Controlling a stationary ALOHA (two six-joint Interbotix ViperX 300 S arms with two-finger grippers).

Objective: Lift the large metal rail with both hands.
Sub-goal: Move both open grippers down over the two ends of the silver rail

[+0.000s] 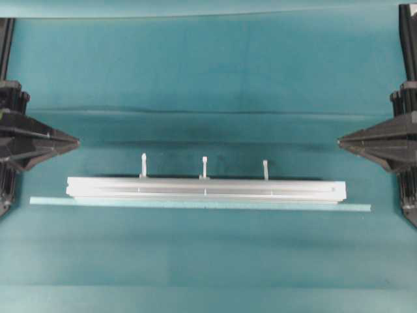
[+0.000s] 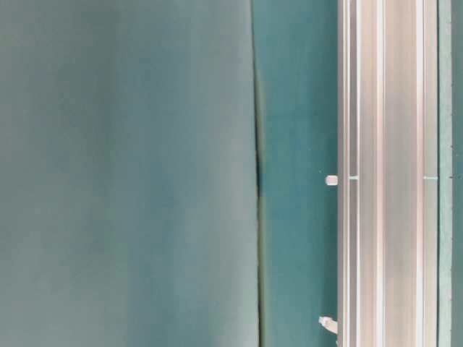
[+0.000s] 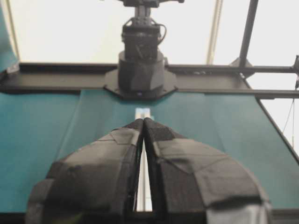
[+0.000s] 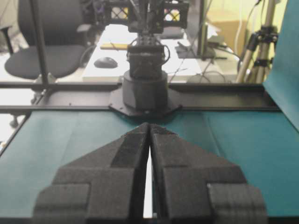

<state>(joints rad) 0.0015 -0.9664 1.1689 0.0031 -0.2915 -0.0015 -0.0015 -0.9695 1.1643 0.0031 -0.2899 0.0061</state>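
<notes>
no readable writing on large metal rail [image 1: 205,189]; three white stubs [image 1: 204,165].

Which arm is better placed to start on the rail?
Neither clearly: left gripper and right gripper, jaws shut, sit level opposite each other, each just beyond one end of the large metal rail.

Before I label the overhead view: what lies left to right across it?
Left gripper → rail's left stub → middle stub → right stub → right gripper.
</notes>
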